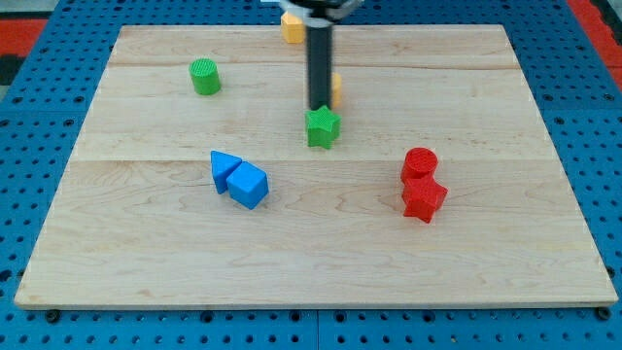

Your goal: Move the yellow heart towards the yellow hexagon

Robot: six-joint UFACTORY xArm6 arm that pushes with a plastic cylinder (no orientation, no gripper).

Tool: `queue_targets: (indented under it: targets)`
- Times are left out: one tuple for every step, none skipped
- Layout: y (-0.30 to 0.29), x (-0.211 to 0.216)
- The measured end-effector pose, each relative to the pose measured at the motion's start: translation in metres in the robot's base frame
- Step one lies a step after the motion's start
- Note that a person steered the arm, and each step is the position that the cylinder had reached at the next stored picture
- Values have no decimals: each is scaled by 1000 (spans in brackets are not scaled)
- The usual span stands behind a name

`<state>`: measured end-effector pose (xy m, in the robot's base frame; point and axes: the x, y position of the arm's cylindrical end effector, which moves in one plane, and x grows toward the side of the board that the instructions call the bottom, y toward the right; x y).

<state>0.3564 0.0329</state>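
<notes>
- Light wooden board seen from above and slightly in front, resting on a blue pegboard surface.
- Dark vertical rod coming down from the view's top centre; my tip touching down in the upper middle of the board.
- No gripper on this arm, so no open or closed state to report: only a bare rod end for pushing.
- Small yellow block just beside the rod on the view's right, mostly hidden behind it; shape impossible to make out, most likely the yellow heart.
- Second yellow block at the board's top edge, just left of the rod and partly covered by the arm's mount; shape also unclear, most likely the yellow hexagon.
- Green star directly below my tip, very near or touching it; exact contact hard to tell.
- Green cylinder well apart at the upper left.
- Blue triangular block touching a blue cube-like block at centre left.
- Red cylinder touching a red star-like block at centre right.
- Progress, as a judgement: the two yellow blocks near each other but still apart, with a visible stretch of board between them.
- Remaining, as a judgement: a short push of the lower yellow block up and slightly leftward to the top edge, with my tip first needing a place below and right of it.
- Task apparently well along but not finished.
</notes>
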Motion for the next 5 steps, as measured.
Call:
queue_targets:
  targets:
    - [14,-15]
    - [3,-62]
    - [-20,-100]
    - [-21,-107]
    - [-9,-107]
